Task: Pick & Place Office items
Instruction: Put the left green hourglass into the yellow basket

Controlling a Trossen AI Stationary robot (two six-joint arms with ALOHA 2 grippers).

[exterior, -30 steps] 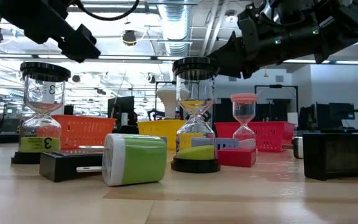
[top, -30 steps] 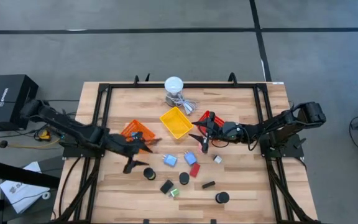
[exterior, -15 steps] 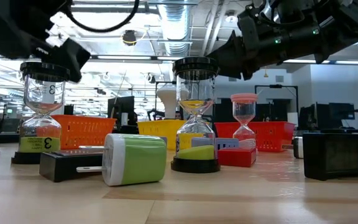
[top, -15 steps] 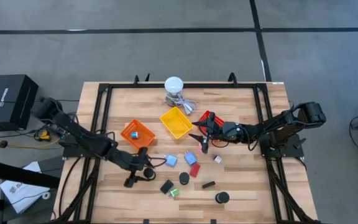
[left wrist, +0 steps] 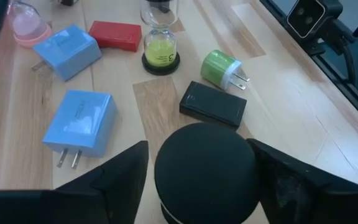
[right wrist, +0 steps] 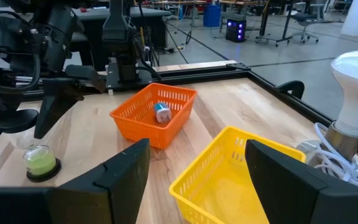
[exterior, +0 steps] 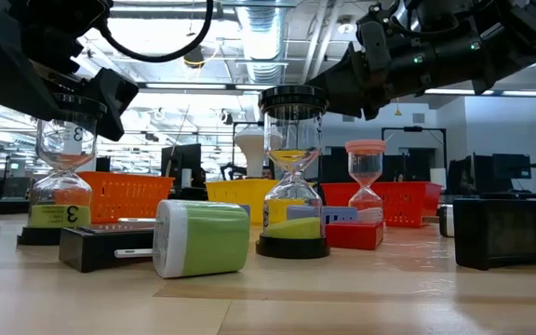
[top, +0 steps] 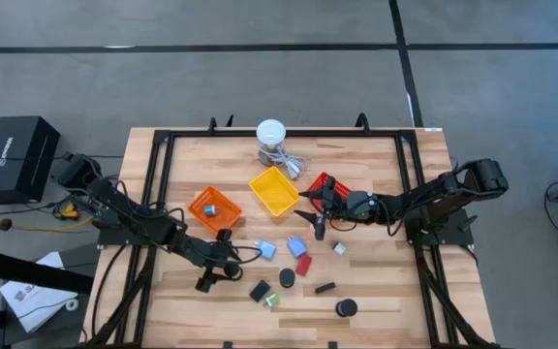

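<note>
The office items lie scattered on the near half of the table: hourglasses with black round caps, a pink-capped hourglass [exterior: 365, 181], two light-blue plug blocks [left wrist: 79, 121], a red block [left wrist: 115, 35], a black box [left wrist: 213, 104] and a green-and-white plug [left wrist: 222, 67]. My left gripper [top: 223, 267] is open. Its fingers stand close on either side of the black cap [left wrist: 205, 167] of an upright hourglass [exterior: 61, 181] marked 3, which rests on its base. My right gripper [top: 310, 218] hangs open above the table beside the red basket.
The orange basket [top: 211, 208] holds one small blue piece [right wrist: 161, 112]. The yellow basket [top: 274, 191] and the red basket [top: 325, 186] sit mid-table, with the white round-topped device [top: 271, 133] and its cable at the far edge. Another black-capped hourglass [top: 345, 308] stands near the near edge.
My left gripper has moved from above the orange basket toward the near edge and down, and now straddles the cap of the hourglass marked 3. The orange basket with its blue piece has come into full view. The right arm has kept still.
</note>
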